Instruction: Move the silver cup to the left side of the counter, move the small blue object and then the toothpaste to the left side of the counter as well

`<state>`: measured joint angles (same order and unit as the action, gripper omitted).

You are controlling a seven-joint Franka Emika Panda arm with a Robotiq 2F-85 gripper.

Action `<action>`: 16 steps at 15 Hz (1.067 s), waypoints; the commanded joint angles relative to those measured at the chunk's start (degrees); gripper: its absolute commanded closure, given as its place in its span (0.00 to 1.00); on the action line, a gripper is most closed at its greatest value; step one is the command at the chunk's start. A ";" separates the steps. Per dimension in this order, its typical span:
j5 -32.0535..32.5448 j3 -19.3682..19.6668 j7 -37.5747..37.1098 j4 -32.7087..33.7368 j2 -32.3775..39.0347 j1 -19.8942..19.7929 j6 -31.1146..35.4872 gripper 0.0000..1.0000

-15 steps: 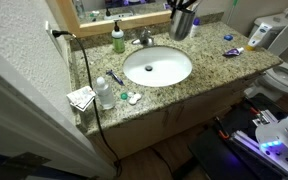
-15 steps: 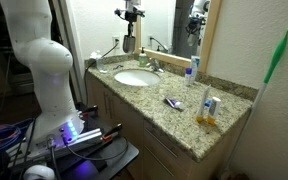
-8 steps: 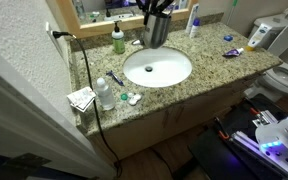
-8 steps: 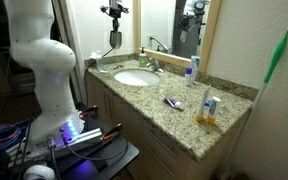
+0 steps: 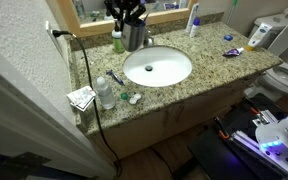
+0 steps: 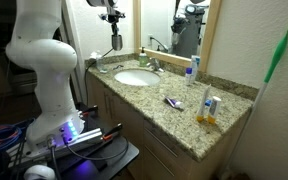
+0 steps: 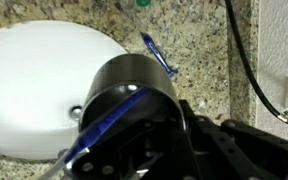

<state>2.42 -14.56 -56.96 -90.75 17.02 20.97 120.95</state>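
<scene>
The fingers (image 5: 125,13) are clenched on the silver cup (image 5: 136,37), which hangs high above the left end of the surface (image 5: 209,68), at the sink's edge (in the wrist view a blue stick (image 7: 160,56) pokes out of the cup). A black cable (image 5: 84,75) trails across that end. The toothpaste (image 5: 233,52) lies well apart, beyond the sink; a tall white tube (image 5: 193,20) stands at the back.
</scene>
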 commanded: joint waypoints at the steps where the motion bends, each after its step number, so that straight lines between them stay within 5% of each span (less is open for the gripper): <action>1: 1.63 1.41 -1.31 3.07 2.58 1.97 0.12 0.93; 10: 1.42 3.60 -2.68 16.56 17.24 4.11 -5.62 0.98; 16: 2.25 6.02 -6.21 33.84 29.53 5.80 -6.98 0.98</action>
<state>5.31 -8.87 -61.46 -67.85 40.87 26.17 117.28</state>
